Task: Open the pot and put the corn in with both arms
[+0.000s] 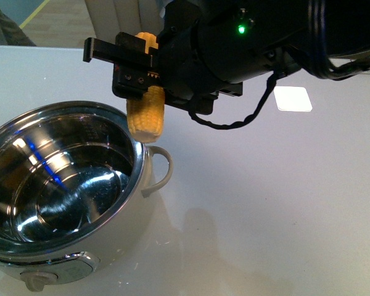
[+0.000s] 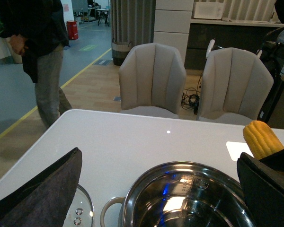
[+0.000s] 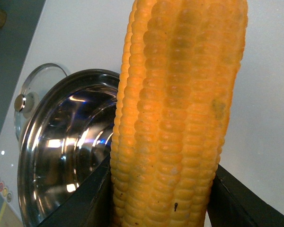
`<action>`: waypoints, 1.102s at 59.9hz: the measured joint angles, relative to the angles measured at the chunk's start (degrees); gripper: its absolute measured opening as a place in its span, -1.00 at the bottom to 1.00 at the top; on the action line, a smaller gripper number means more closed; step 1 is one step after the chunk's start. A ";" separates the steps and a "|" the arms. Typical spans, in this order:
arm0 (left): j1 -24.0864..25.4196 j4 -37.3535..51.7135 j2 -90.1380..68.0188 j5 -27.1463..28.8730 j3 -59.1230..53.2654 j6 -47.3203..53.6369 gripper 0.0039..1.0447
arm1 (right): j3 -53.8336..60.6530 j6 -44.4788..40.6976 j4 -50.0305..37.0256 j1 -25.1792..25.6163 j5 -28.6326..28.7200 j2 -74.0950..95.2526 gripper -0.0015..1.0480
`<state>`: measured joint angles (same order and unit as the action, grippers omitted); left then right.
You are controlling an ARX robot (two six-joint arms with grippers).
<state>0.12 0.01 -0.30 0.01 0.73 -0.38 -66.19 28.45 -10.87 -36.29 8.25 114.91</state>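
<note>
The pot [image 1: 61, 185] stands open at the table's front left, its steel inside bare, with the side handle [image 1: 163, 166] to its right and the knob [image 1: 40, 280] in front. My right gripper [image 1: 139, 77] is shut on the corn [image 1: 146, 117], which hangs upright just above the pot's far right rim. In the right wrist view the corn [image 3: 180, 118] fills the gripper [image 3: 161, 203], with the pot [image 3: 61, 151] beside it. My left gripper [image 2: 156, 198] is open and empty on the near side of the pot [image 2: 189, 198]; the corn [image 2: 262, 139] shows past one finger. The left gripper is out of the front view.
The glass lid [image 2: 80, 208] lies flat on the white table [image 1: 265, 216] beside the pot, and it shows in the right wrist view [image 3: 33, 90] too. A white card [image 1: 293, 98] lies at the back right. Two grey chairs [image 2: 151, 78] and a standing person [image 2: 42, 56] are beyond the table.
</note>
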 joint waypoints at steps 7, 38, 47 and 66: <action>0.00 0.00 0.00 0.00 0.00 0.00 0.87 | -1.97 1.25 0.55 -0.83 0.33 1.29 -0.08; 0.00 0.00 0.00 0.00 0.00 0.00 0.87 | -6.51 4.79 2.19 -4.98 1.46 5.44 -0.06; 0.00 0.00 0.00 0.00 0.00 0.00 0.87 | -7.63 4.98 2.80 -5.55 1.49 7.78 -0.06; 0.00 0.00 0.00 0.00 0.00 0.00 0.87 | -9.44 4.31 4.94 -6.62 0.96 9.75 -0.03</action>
<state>0.12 0.01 -0.30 0.01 0.73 -0.38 -75.64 32.75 -5.93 -42.92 9.21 124.66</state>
